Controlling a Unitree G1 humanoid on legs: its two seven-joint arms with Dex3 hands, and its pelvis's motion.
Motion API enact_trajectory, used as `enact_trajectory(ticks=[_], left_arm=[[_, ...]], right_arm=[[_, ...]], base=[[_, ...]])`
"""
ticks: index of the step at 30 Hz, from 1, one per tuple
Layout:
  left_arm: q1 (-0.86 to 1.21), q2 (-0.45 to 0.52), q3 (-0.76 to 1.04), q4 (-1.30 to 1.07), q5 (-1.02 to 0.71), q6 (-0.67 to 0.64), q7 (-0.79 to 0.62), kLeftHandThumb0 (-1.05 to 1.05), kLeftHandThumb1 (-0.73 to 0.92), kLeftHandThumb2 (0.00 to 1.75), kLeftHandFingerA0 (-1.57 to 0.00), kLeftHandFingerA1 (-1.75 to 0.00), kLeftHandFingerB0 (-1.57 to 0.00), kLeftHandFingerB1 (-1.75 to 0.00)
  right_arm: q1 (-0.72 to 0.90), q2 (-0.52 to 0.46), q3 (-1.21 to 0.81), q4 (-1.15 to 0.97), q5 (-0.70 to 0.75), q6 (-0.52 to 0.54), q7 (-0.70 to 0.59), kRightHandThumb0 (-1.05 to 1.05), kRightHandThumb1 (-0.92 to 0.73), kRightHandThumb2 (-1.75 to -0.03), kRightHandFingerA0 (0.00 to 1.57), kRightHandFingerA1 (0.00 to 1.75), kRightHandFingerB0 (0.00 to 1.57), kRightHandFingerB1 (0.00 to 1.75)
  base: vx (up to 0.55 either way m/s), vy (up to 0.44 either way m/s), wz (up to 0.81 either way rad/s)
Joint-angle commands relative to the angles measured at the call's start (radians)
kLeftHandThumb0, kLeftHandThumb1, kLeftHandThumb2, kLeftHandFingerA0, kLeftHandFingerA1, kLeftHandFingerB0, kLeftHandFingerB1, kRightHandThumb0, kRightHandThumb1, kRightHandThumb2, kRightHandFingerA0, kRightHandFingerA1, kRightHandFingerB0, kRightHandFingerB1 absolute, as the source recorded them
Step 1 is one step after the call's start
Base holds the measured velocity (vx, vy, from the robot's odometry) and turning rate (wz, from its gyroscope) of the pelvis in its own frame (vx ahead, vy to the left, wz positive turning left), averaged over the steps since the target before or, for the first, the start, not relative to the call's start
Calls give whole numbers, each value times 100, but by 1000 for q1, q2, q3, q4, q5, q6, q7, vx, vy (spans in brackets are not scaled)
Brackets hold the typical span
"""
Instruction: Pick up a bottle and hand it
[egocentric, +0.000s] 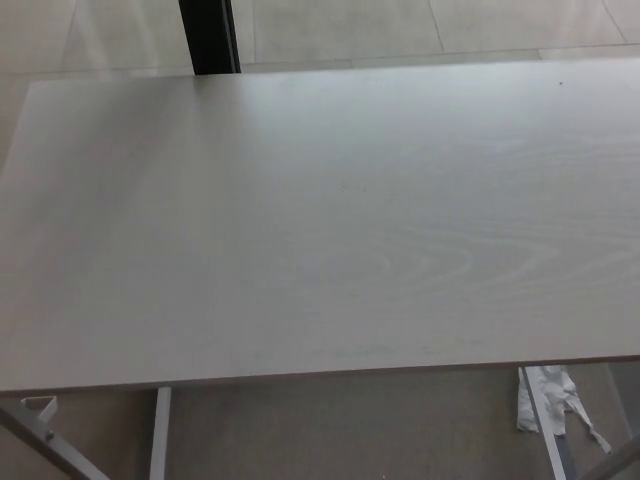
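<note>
The pale wooden table fills the head view and nothing stands on it. No bottle shows anywhere in the picture. Neither of my hands nor any part of my arms is in view. No person's hand is visible either.
A dark vertical post stands behind the table's far edge at the upper left. White metal table legs show below the front edge. A crumpled white scrap lies on the grey floor at the lower right.
</note>
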Motion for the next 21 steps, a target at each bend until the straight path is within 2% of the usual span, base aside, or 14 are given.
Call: enact_trajectory(ticks=[1,2,3,4,6,7,11,12,14,17,18,19,20,21], left_arm=[[-93,-12,-154,209,12,-82,-184,-71,57,57,-58,-81,-38,-45],[-97,-10,-162,224,9,-88,-184,-71,57,57,-58,-81,-38,-45],[-97,-36,-218,235,32,-52,-190,-66,60,58,-49,-83,-33,-46],[-83,-34,-296,232,80,-55,-207,-67,49,89,-49,-78,-28,-53],[-72,31,-336,250,90,-52,-234,-58,44,87,-47,-76,-30,-53],[-28,29,-362,215,96,-58,-240,-56,55,56,-49,-76,-43,-45],[-39,26,-338,258,17,-81,-283,-64,55,57,-44,-79,-49,-46],[-54,22,-303,283,-14,-68,-261,-65,55,57,-63,-74,-39,-47],[-59,33,-274,313,-44,-62,-288,-64,57,57,-59,-76,-34,-49],[-57,42,-272,328,-46,-62,-309,-62,59,58,-56,-74,-28,-48],[-47,52,-304,338,-7,-87,-299,-72,65,59,-68,-66,-30,-45],[-33,62,-337,345,30,-118,-292,-72,65,59,-68,-66,-30,-45],[-37,70,-352,368,38,-121,-286,-75,64,59,-70,-64,-31,-44],[-21,90,-392,365,66,-125,-295,-81,66,60,-71,-60,-37,-43]], right_arm=[[-16,-56,-21,3,21,-63,63,-56,-43,-86,70,82,32,53],[-16,-56,-22,3,21,-63,64,-56,-43,-86,70,82,32,53],[-11,-40,-27,-4,31,-57,64,-52,-57,-57,72,93,40,40],[-12,-38,-27,-4,30,-54,61,-52,-58,-56,73,89,40,40],[-23,14,-12,3,27,-71,48,-49,-59,-57,73,87,40,40],[11,10,-20,-7,35,-71,57,-48,-59,-57,70,84,39,39],[30,-13,-23,-9,32,-84,72,-48,-60,-58,70,81,38,40],[27,-14,-25,-13,34,-70,70,-47,-60,-58,73,85,39,40],[19,-7,-28,-18,37,-61,68,-48,-59,-58,73,93,41,40],[30,-4,-32,-21,36,-73,72,-48,-59,-57,71,84,40,40],[33,-8,-28,-19,30,-87,82,-56,-44,-86,67,82,33,55],[35,-8,-26,-20,27,-86,79,-56,-44,-86,67,82,33,55],[31,-9,-26,-14,25,-83,75,-52,-58,-58,69,82,39,42],[27,-8,-32,-6,33,-72,81,-59,-43,-87,75,92,34,55]], base=[[0,0,0],[0,0,0],[0,0,0],[0,0,0],[0,0,0],[0,0,0],[0,0,0],[0,0,0],[0,0,0],[0,0,0],[0,0,0],[0,0,0],[0,0,0],[0,0,0]])
